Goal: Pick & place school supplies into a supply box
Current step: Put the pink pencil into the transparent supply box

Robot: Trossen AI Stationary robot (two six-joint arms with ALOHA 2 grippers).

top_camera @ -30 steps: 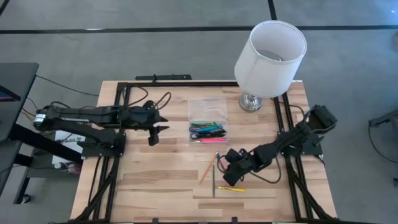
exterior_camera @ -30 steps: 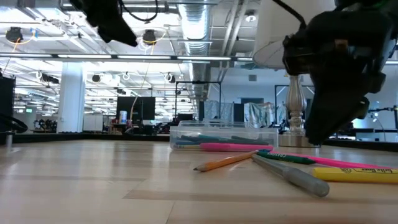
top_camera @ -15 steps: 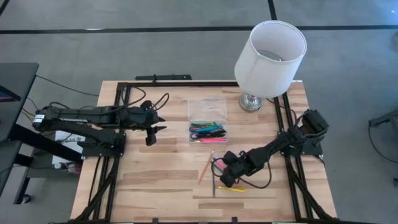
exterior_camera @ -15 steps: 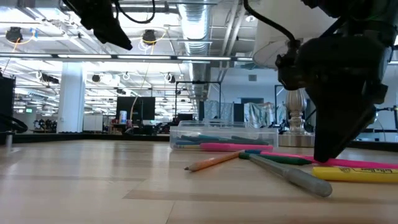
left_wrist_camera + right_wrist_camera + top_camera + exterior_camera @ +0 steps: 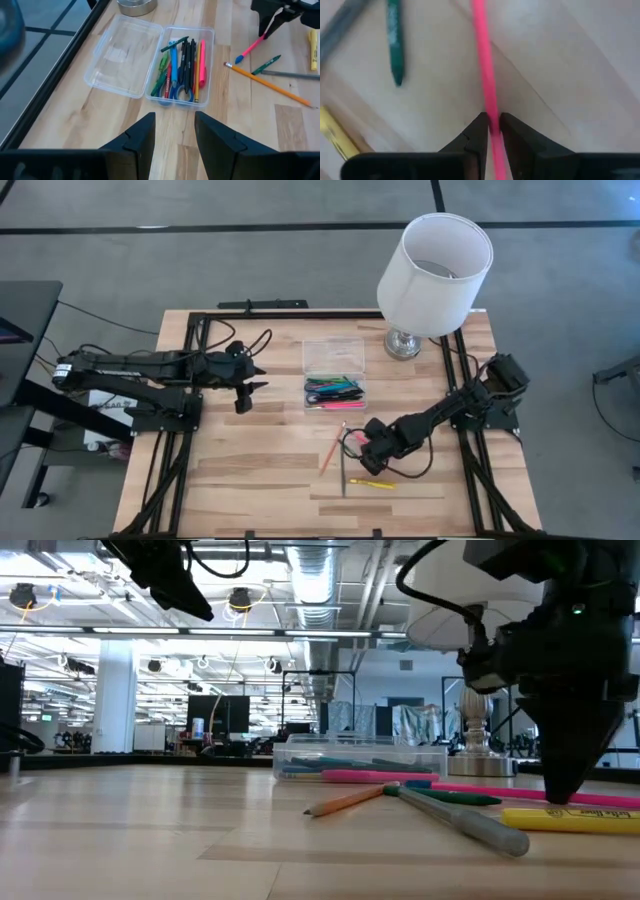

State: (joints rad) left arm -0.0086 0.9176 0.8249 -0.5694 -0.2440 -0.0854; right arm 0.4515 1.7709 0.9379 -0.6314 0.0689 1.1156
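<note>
The clear supply box [image 5: 334, 370] lies open at the table's far middle, its tray [image 5: 182, 65] holding several pens, markers and blue-handled scissors, its lid [image 5: 125, 60] flat beside it. My right gripper [image 5: 366, 446] is down at the table, part open around a pink pen [image 5: 250, 47]. Loose beside it lie an orange pencil [image 5: 267, 85], a green pen [image 5: 266, 64], a grey pen [image 5: 290, 75] and a yellow highlighter [image 5: 314, 47]. My left gripper [image 5: 250, 385] hangs open and empty above the table, left of the box. My right gripper has yet to close on the pink pen's shaft [image 5: 491, 112] between its two fingers, which lie across it and come from above, slanting down. The pen runs on away from the fingers and lies low along the table [image 5: 480, 790].
A lamp with a white shade [image 5: 434, 260] stands on a metal base [image 5: 404, 343] at the far right, beside the box. Black frame rails [image 5: 190, 430] run along the table's left and right sides.
My right gripper has come down to the table top and gone a little toward the right edge, at the pink pen. The orange pencil and the green pen have slid slightly on the table.
</note>
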